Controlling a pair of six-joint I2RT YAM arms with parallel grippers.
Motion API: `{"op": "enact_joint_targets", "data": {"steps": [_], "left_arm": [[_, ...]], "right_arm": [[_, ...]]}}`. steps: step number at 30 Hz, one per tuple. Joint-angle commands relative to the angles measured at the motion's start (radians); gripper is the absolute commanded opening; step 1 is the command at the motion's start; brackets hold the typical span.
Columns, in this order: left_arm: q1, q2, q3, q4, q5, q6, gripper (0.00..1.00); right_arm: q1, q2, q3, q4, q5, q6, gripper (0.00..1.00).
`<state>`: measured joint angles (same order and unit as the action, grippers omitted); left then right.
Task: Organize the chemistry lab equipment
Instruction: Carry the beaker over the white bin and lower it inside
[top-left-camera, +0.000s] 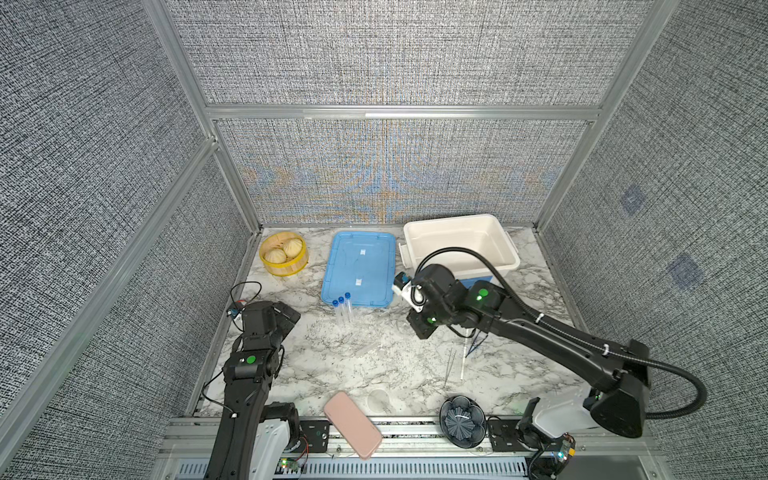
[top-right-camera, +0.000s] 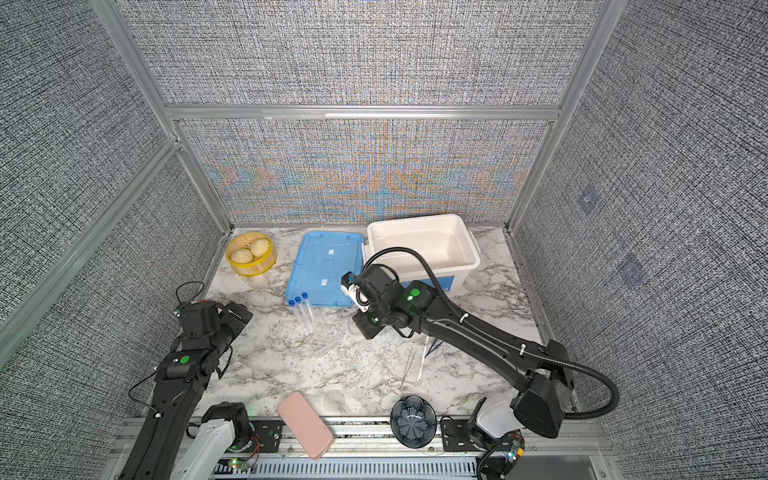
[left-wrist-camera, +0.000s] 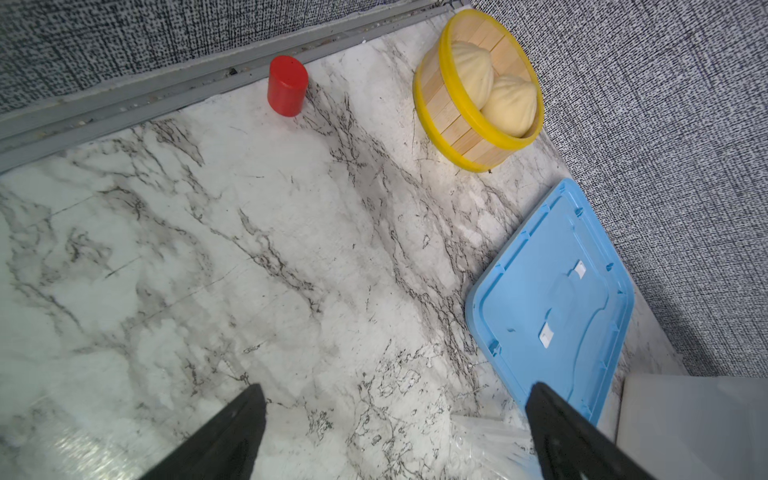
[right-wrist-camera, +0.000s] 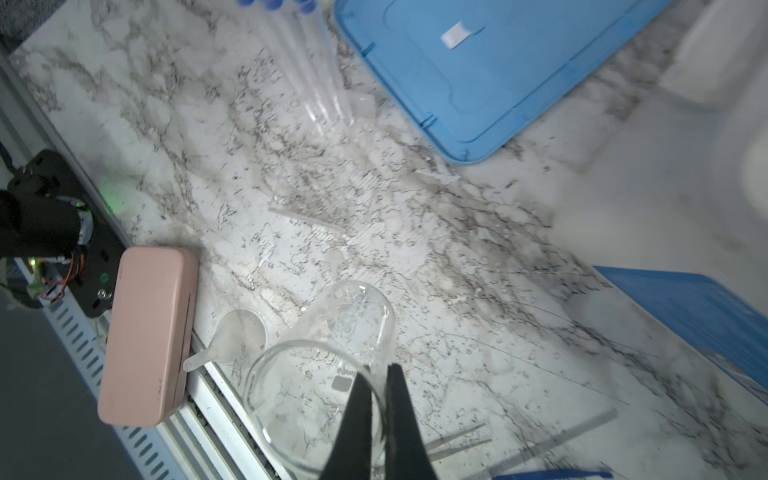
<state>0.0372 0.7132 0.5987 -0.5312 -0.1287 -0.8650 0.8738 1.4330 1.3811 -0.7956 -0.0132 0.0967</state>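
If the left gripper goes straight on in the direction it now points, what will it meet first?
Probably the bare marble tabletop: the open left gripper tilts down towards it, with nothing lying between. The red cup and blue lid sit off to the sides, though depth is unclear.

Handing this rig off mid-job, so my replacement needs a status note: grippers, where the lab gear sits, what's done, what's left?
Left gripper: open, empty, over the table.
Right gripper: shut on the rim of a clear beaker, held tilted.
Three blue-capped tubes lie at the near edge of the blue lid. The dark blue tweezers, silver tweezers and white stick lie near the right arm.
Done: nothing shows in the white bin yet.
Left: probably bin the beaker, then everything else.
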Motion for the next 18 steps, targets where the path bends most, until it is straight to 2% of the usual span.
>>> {"op": "enact_joint_targets", "data": {"steps": [1,8,18], "left_arm": [[0.002,0.012,0.019,0.011,-0.003,0.01,0.99],[0.002,0.039,0.036,-0.001,0.021,0.004,0.99],[0.002,0.048,0.065,-0.039,0.068,0.069,0.99]], "right_arm": [[-0.072,-0.035,0.047,-0.04,0.008,-0.006,0.0],[-0.243,0.015,0.245,-0.106,0.003,0.002,0.0],[-0.419,0.357,0.581,-0.253,-0.019,0.041,0.0]]}}
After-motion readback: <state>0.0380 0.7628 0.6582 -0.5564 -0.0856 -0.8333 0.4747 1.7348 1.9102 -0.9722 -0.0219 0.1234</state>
